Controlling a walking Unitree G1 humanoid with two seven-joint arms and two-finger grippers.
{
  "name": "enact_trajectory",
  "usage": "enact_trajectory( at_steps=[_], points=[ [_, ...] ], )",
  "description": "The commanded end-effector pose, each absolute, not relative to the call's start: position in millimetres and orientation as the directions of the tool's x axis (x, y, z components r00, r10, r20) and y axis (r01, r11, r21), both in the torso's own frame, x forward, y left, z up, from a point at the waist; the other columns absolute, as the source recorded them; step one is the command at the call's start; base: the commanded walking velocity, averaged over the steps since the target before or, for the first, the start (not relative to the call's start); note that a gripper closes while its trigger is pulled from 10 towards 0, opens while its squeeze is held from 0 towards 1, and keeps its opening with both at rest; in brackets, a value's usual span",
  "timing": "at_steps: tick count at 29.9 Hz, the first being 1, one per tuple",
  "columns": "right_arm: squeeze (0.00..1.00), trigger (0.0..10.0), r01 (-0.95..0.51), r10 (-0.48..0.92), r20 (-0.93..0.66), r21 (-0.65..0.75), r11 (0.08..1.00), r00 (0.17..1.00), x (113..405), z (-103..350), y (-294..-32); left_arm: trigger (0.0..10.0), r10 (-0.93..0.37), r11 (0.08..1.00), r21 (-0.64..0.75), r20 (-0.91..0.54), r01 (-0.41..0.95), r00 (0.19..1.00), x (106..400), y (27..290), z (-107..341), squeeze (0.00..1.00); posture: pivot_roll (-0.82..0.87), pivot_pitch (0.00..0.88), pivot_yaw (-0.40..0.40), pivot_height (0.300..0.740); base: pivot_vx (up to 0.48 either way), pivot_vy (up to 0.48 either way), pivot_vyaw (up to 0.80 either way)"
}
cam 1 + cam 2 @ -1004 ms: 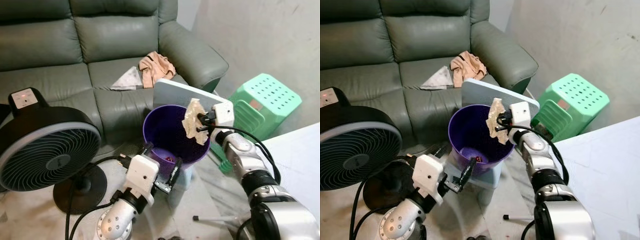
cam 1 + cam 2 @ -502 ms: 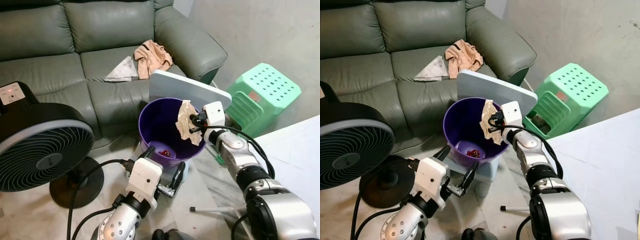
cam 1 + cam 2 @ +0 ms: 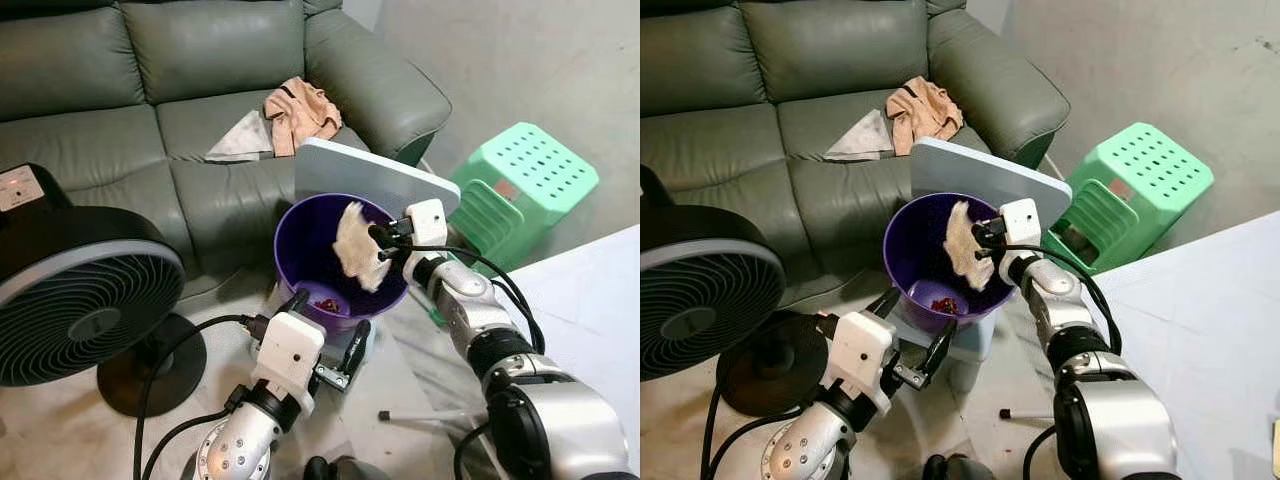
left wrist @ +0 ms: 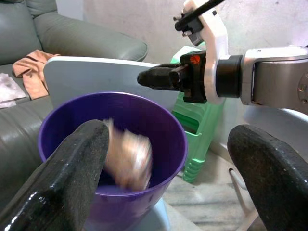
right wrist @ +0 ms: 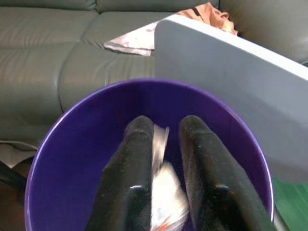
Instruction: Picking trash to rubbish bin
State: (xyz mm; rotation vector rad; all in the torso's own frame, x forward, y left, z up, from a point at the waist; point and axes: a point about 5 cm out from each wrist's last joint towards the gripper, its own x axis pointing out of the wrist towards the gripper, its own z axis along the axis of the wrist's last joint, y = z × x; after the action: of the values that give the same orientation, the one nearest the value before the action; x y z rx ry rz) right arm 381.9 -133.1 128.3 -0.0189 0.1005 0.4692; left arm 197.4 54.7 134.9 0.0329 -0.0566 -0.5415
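The right gripper (image 3: 378, 243) is reaching over the rim of the purple bin (image 3: 300, 262), its jaws parted a little around a crumpled scrap of paper (image 3: 353, 246) that is blurring as if dropping free; whether the jaws are gripping it cannot be told. The drop looks to be the step in hand, and next the arm would need to draw back clear of the tilted grey-white board (image 3: 372, 178). The left gripper (image 3: 320, 325) is hovering wide open, holding nothing, just outside the bin. The red bits on the bin's bottom are too small to identify.
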Motion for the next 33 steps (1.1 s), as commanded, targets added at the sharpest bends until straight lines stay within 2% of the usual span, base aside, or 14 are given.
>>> enact_trajectory(
  at_steps=[1,14,24,33],
  points=[
    [1.00,10.0,-0.449,0.449,-0.095,0.018,0.893,0.889,382,128,-137,10.0,-0.520,0.854,0.038,0.054,0.519,0.853,195,52,138,0.00,0.20,0.229,-0.195,0.740,0.000,0.000,0.00],
    [1.00,10.0,-0.473,0.474,-0.034,0.040,0.880,0.880,384,139,-137,10.0,-0.513,0.859,0.052,0.069,0.510,0.856,203,57,141,0.00,0.20,0.213,-0.186,0.740,0.000,0.000,0.00],
    [1.00,10.0,-0.473,0.471,0.054,0.045,0.880,0.880,385,150,-147,10.0,-0.524,0.851,0.081,0.097,0.518,0.846,218,61,144,0.00,0.17,0.165,-0.163,0.740,0.000,0.000,0.00],
    [1.00,10.0,-0.375,0.356,0.180,0.085,0.923,0.917,381,159,-170,10.0,-0.524,0.851,0.115,0.137,0.512,0.841,245,70,152,0.00,0.14,0.103,-0.128,0.740,0.000,0.000,0.00]
  ],
)
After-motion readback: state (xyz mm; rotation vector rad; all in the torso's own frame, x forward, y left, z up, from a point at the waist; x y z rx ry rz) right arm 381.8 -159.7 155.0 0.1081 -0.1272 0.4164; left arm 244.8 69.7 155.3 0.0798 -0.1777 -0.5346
